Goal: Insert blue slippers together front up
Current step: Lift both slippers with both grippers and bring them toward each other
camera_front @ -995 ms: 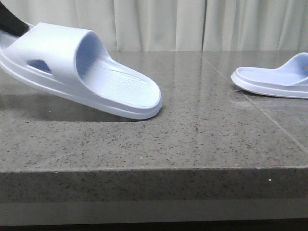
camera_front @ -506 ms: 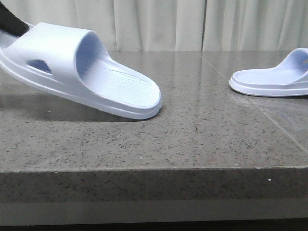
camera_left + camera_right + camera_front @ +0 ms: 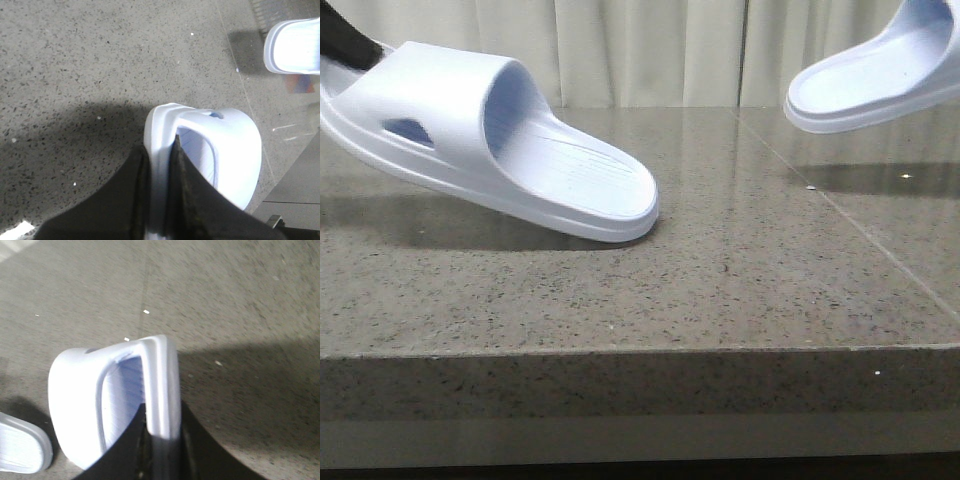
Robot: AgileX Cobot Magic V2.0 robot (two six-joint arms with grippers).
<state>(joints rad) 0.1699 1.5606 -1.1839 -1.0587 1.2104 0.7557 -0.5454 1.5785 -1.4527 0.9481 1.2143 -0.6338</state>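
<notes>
Two pale blue slippers. The left slipper [image 3: 490,130] is tilted, its heel resting on the grey stone table [image 3: 720,290] and its toe raised at the far left. My left gripper [image 3: 161,165] is shut on this slipper's [image 3: 235,145] toe rim; a black part of it shows in the front view [image 3: 338,42]. The right slipper [image 3: 870,85] hangs in the air at the upper right, its heel pointing left and down. My right gripper [image 3: 162,440] is shut on that slipper's [image 3: 75,405] rim, and is out of the front view.
The table's front edge [image 3: 640,350] runs across the front view. A seam [image 3: 840,215] crosses the slab on the right. A pale curtain [image 3: 650,50] hangs behind. A small orange and blue thing [image 3: 300,84] lies beside the right slipper's [image 3: 295,47] heel.
The right slipper has risen off the table into the air and tilted toe-up. The left slipper has barely shifted, its heel still on the table.
</notes>
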